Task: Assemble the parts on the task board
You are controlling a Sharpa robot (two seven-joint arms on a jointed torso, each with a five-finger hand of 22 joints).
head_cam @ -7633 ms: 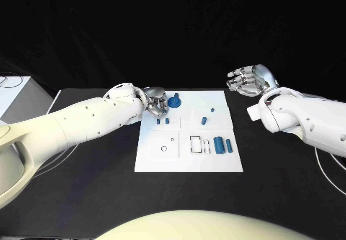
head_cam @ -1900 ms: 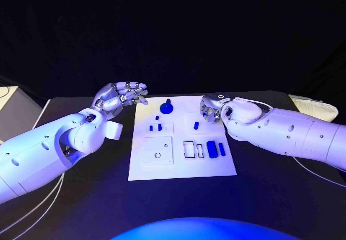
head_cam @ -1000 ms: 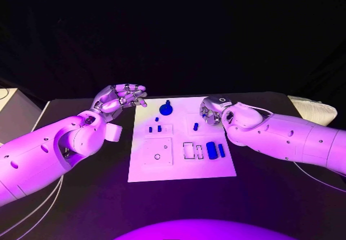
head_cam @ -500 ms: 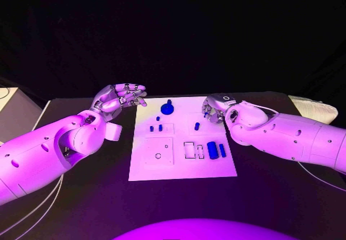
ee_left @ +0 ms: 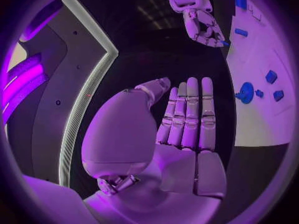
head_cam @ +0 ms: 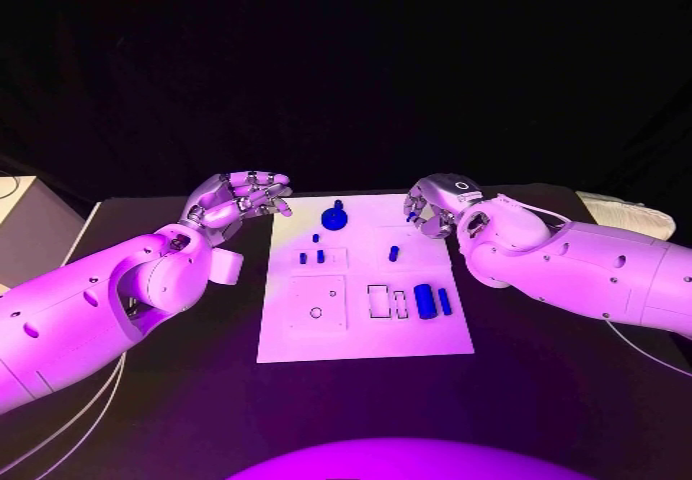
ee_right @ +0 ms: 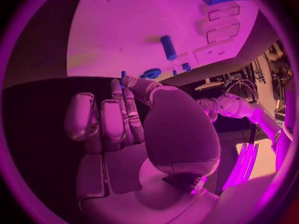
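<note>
Parts on the task board lie apart from both hands, except one small blue part pinched in the fingertips of the right hand, raised over the board's far right corner. The left hand hovers empty beside the board's far left edge, fingers loosely spread. A round blue knob stands between the hands; a larger blue block lies nearer, the board resting mid-counter.

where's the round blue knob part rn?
Head view: round blue knob stands at the task board's far edge, left of centre, between both hands, nearer the left hand.
</note>
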